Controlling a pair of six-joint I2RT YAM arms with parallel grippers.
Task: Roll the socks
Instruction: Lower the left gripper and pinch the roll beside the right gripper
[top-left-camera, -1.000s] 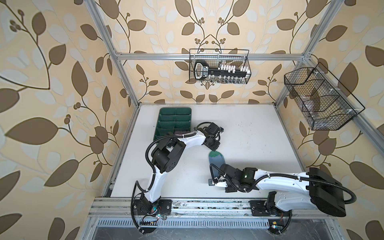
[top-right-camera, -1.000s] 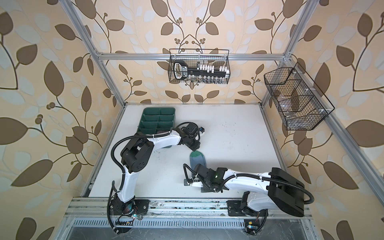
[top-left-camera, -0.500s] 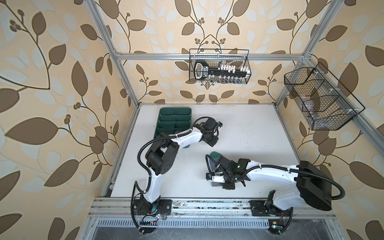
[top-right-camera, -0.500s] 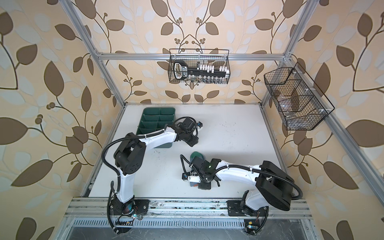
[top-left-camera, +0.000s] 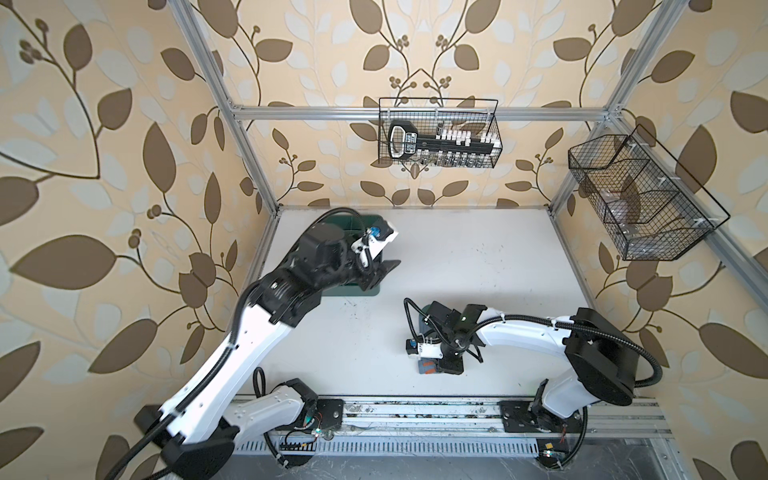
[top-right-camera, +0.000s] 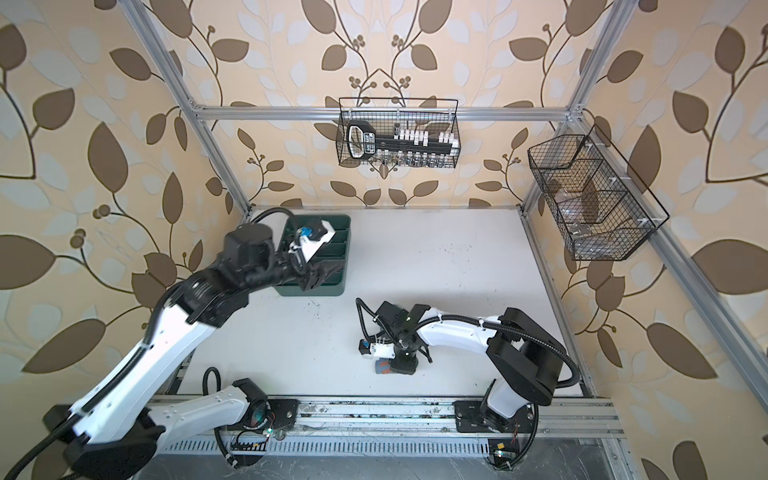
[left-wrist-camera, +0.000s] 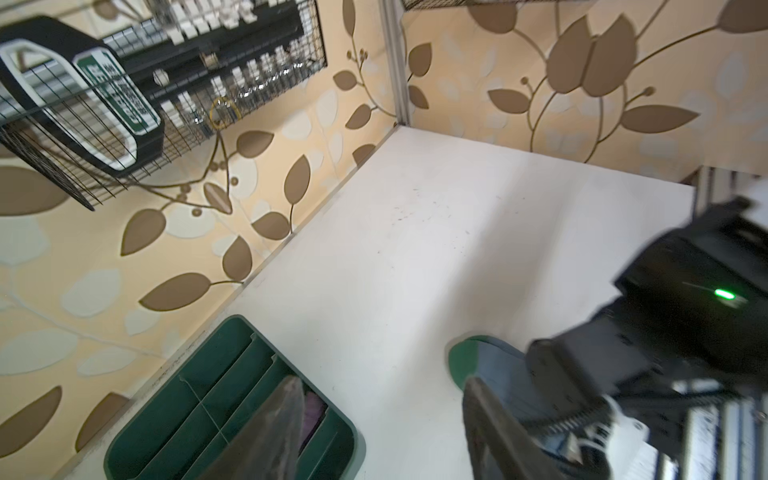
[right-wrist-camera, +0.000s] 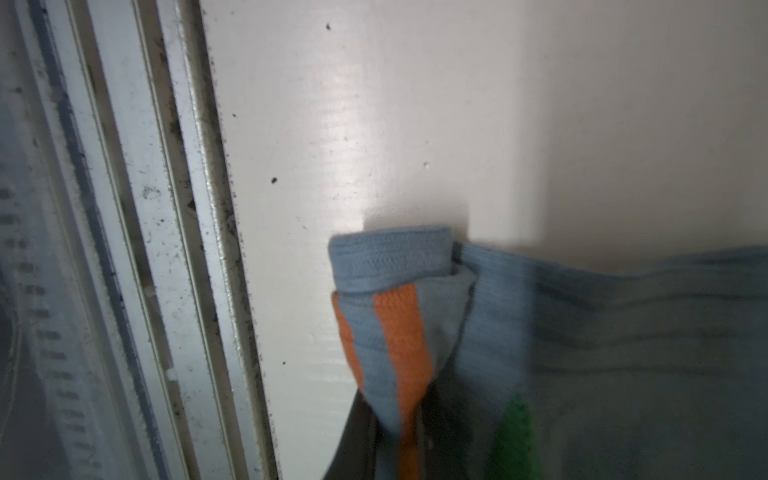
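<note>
Pinching the orange-striped cuff of the grey-blue knit sock (right-wrist-camera: 582, 332), the right gripper (right-wrist-camera: 399, 440) has its fingers clamped together on the fabric, low over the white tabletop (right-wrist-camera: 374, 124) and near the front aluminium rail (right-wrist-camera: 166, 249); the cuff end is turned over on itself, while the rest of the sock lies flat under the wrist, its green tip (left-wrist-camera: 461, 361) toward the table's middle; by my reading the roll is barely begun and nearly the whole length is left. The left gripper (top-left-camera: 380, 274) hangs above the green divided plastic tray (top-right-camera: 332, 286), its fingers (left-wrist-camera: 282, 428) apart and holding nothing; a purple knit sock (left-wrist-camera: 313, 409) shows in one tray compartment, though whether it is rolled I cannot tell. Two black wire baskets (top-left-camera: 440, 133) hang on the walls, well apart from the work; the right arm's own wrist hides most of the sock in both top views, and the rail close by leaves little room to roll that way.
</note>
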